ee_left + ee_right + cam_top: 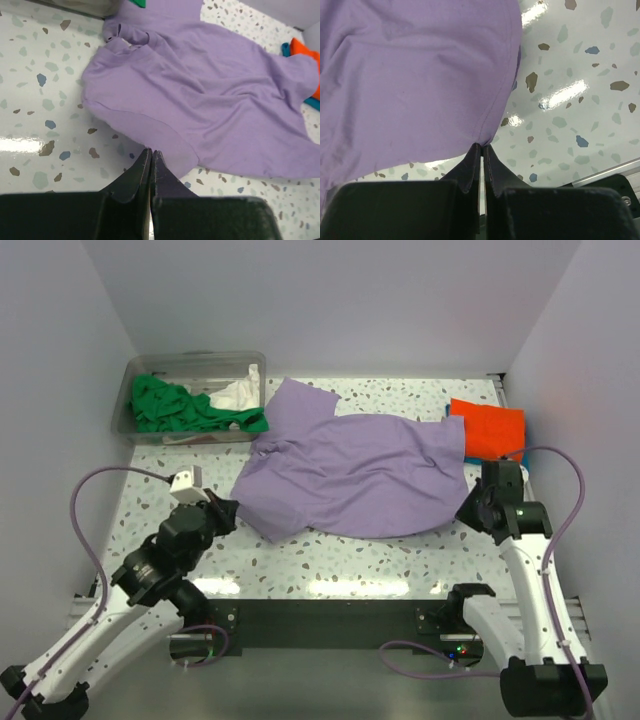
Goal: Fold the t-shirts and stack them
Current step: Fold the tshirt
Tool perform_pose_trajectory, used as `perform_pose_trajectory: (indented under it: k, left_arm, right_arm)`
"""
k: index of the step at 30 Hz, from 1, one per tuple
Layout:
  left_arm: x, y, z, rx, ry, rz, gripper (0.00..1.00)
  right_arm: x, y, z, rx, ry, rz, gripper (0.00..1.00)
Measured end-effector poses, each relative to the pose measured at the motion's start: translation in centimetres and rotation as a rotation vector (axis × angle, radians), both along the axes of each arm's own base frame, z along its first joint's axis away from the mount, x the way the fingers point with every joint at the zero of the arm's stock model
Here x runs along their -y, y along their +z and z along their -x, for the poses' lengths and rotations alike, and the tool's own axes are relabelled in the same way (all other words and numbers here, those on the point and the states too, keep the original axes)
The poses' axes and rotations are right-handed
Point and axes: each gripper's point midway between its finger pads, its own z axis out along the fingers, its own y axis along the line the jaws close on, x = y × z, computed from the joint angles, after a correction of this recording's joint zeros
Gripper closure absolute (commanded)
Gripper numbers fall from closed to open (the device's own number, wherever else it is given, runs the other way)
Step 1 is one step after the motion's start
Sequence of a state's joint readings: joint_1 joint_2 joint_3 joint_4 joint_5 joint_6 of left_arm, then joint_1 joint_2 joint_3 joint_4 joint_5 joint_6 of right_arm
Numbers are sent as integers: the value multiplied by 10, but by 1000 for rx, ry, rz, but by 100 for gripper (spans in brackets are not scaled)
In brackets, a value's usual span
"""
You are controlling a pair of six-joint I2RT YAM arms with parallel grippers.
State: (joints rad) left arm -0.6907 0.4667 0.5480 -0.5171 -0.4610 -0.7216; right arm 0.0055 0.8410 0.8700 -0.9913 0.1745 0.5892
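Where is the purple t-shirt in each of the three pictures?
Top camera: the purple t-shirt lies spread out in the middle of the picture, on the speckled table.
Left wrist camera: the shirt fills the upper right, and its hem meets the shut left hand.
Right wrist camera: the shirt covers the upper left, with its corner pinched by the right hand.
Shared landmark: the speckled table shows beside the shirt in every view.

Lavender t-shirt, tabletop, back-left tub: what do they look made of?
Lavender t-shirt: soft matte knit cloth, probably cotton jersey; it wrinkles and drapes flat. Tabletop: hard glossy white surface with terrazzo-style flecks, mirroring the lights; stone or printed laminate, can't tell. Tub: clear rigid plastic; green cloth shows through its wall.
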Motion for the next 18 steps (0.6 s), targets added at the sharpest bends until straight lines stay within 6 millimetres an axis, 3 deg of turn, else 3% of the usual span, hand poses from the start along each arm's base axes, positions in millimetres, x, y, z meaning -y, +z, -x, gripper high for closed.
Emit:
perform_pose_trajectory:
  k: [4,14,18]
  left_arm:
    - [-5,23,11,33,-2,64,100]
    - [-31,58,47,62,2,143,100]
    - [-35,60,53,61,2,155,100]
  right_arm:
    - [-6,6,5,23,29,-27,100]
    - [-24,15,26,56,93,-106,100]
    - [-25,18,33,71,99,-107,100]
